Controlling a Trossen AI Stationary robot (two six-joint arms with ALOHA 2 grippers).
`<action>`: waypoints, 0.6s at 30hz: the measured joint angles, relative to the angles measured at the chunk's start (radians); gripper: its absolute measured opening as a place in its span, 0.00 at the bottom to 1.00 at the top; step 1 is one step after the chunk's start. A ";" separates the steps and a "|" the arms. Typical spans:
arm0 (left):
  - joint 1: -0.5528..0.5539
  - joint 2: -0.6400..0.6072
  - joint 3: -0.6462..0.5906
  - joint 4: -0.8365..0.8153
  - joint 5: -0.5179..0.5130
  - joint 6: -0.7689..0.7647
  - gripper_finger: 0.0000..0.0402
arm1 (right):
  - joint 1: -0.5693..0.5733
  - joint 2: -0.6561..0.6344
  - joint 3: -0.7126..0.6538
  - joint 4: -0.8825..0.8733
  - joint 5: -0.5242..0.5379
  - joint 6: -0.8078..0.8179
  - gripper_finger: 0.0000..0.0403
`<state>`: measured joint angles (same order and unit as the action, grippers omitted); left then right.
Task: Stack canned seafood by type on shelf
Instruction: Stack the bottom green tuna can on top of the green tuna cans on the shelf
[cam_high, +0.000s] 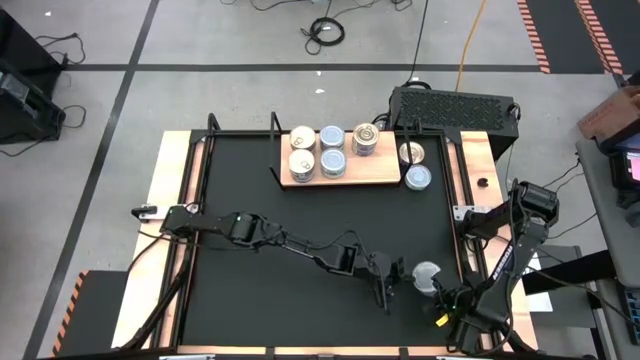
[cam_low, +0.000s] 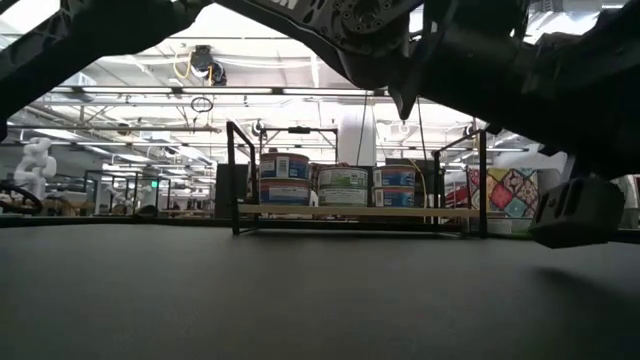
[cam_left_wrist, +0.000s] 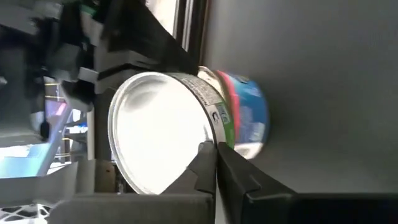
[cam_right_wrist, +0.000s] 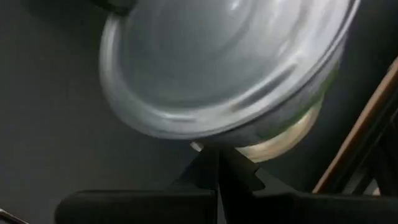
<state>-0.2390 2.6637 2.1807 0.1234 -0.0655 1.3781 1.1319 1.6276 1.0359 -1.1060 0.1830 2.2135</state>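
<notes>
Currently left pincer hovered over black worktop, fingers pressed together, pinching nothing; silver-topped round tin with blue-green label lay just beside it, near right pincer, likewise shut and empty. Light-brown wooden shelf with black posts carried more than five tins; two more sat just off its end. Risk: shut fingers could nudge tin, rolling it off. Fingertip-to-tin contact hard to judge; shelf labels unreadable.
</notes>
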 joint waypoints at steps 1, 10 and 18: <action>0.000 0.000 0.000 -0.006 0.000 0.000 0.01 | -0.001 0.000 0.000 0.002 0.001 0.000 0.00; -0.025 0.001 -0.001 0.000 -0.069 0.079 0.00 | 0.000 0.000 0.000 0.003 -0.007 0.000 0.00; -0.034 -0.026 -0.002 -0.035 -0.169 0.064 0.00 | 0.009 -0.030 0.000 -0.004 -0.106 0.001 0.00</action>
<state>-0.2729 2.6376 2.1784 0.0888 -0.2348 1.4419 1.1413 1.5980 1.0359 -1.1103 0.0772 2.2143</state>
